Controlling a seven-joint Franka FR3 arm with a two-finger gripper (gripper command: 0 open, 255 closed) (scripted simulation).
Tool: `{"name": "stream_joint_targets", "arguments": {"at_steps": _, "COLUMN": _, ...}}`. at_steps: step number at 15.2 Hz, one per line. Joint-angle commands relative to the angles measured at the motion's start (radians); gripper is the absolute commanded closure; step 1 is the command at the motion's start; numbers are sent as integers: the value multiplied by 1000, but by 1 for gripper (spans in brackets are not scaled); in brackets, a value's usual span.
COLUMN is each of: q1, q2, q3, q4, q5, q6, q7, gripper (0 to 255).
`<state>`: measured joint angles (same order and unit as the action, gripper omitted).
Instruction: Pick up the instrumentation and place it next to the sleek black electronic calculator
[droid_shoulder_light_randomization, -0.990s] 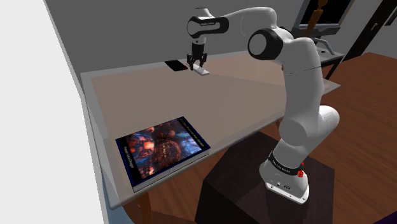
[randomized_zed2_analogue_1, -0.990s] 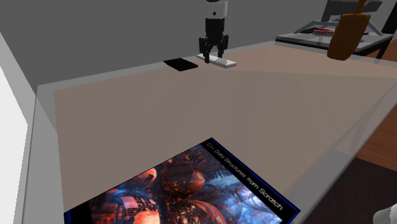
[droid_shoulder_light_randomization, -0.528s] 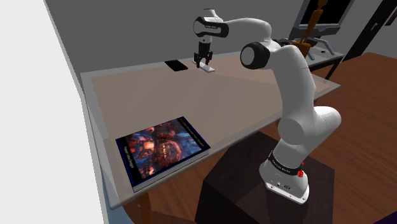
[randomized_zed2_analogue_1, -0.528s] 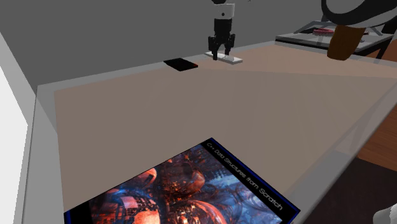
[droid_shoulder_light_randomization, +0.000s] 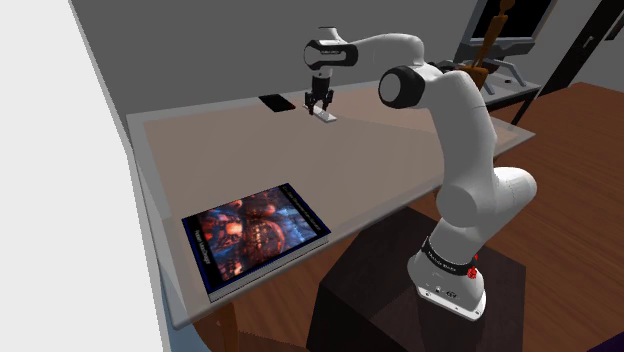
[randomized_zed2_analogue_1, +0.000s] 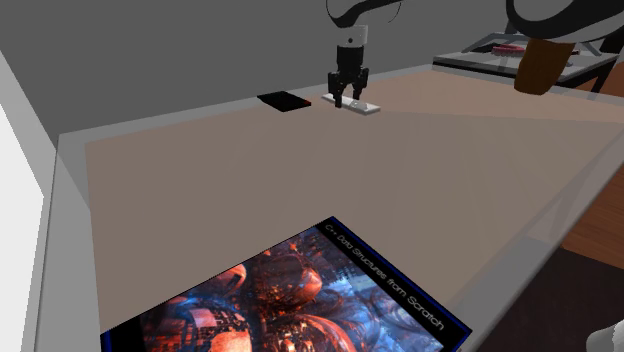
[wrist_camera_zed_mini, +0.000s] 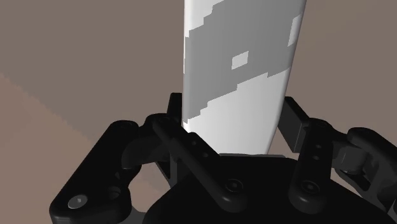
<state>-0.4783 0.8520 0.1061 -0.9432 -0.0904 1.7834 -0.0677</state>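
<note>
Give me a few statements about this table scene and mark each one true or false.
1. The pincer is shut on a flat white and grey instrument. True.
2. The black calculator lies on top of the book. False: it lies on the bare table, far from the book.
3. In the second exterior view, the calculator lies left of the pincer. True.
4. The pincer hangs above the book. False: it is at the far side of the table, near the calculator.
</note>
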Motion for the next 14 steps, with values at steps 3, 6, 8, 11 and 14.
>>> {"name": "stream_joint_targets", "arguments": {"at_steps": 3, "q1": -3, "q2": 3, "q3": 0, "q4": -49, "q5": -1, "q6": 53, "q7": 2, "gripper": 255}}
{"name": "stream_joint_targets", "arguments": {"at_steps": 6, "q1": -3, "q2": 6, "q3": -1, "q4": -60, "q5": -1, "q6": 67, "q7": 2, "gripper": 255}}
{"name": "stream_joint_targets", "arguments": {"at_steps": 8, "q1": -3, "q2": 6, "q3": -1, "q4": -60, "q5": -1, "q6": 67, "q7": 2, "gripper": 255}}
{"name": "stream_joint_targets", "arguments": {"at_steps": 11, "q1": -3, "q2": 6, "q3": -1, "q4": -60, "q5": -1, "q6": 67, "q7": 2, "gripper": 255}}
{"name": "stream_joint_targets", "arguments": {"at_steps": 14, "q1": -3, "q2": 5, "q3": -1, "q4": -61, "q5": -1, "q6": 67, "q7": 2, "gripper": 0}}
